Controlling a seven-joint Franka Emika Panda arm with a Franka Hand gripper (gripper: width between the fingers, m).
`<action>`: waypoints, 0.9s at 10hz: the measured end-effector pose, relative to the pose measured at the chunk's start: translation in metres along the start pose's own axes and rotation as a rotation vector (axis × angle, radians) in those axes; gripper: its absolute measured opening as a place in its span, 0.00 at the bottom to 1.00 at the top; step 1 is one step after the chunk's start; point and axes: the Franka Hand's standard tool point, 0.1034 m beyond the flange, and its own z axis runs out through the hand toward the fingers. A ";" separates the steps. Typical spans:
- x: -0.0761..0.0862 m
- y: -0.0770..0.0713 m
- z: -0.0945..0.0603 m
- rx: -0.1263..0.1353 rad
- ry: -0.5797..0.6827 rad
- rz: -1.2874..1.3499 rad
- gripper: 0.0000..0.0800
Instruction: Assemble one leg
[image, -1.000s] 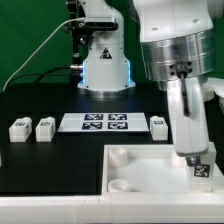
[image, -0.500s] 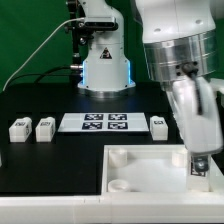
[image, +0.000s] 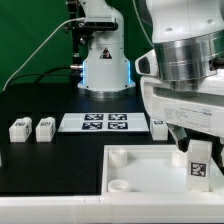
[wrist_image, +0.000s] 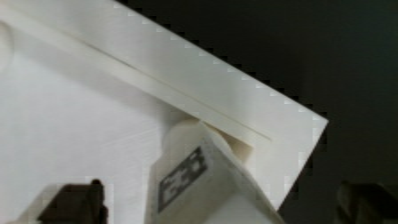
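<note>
leg (image: 200, 161) stands upright in the panel's (image: 140, 175) corner at about 4 o'clock in the exterior view, tag facing us, seemingly seated in a corner socket; the wrist view shows the same leg (wrist_image: 192, 172) tucked against the panel's rim (wrist_image: 214, 85). we judge this leg placed, though we cannot tell whether it is fully screwed home. our jaws (image: 190, 148) stand wide around the leg and grip nothing. what looks left for us: lifting clear, and perhaps a last tightening.

around it, three spare legs lie on the bench (image: 40, 100): two (image: 19, 128) (image: 45, 127) at 9 o'clock, one (image: 159, 125) between 3 and 4 o'clock just beside the marker board (image: 104, 122). another socket (image: 118, 155) near 7 o'clock on the panel is bare. nothing blocks a straight lift; only the near rim crowds the fingers.
</note>
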 end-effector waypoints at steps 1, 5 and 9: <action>0.000 0.000 0.000 -0.001 0.001 -0.122 0.81; 0.009 -0.001 -0.001 -0.027 0.025 -0.523 0.81; 0.011 0.001 0.000 -0.027 0.028 -0.301 0.42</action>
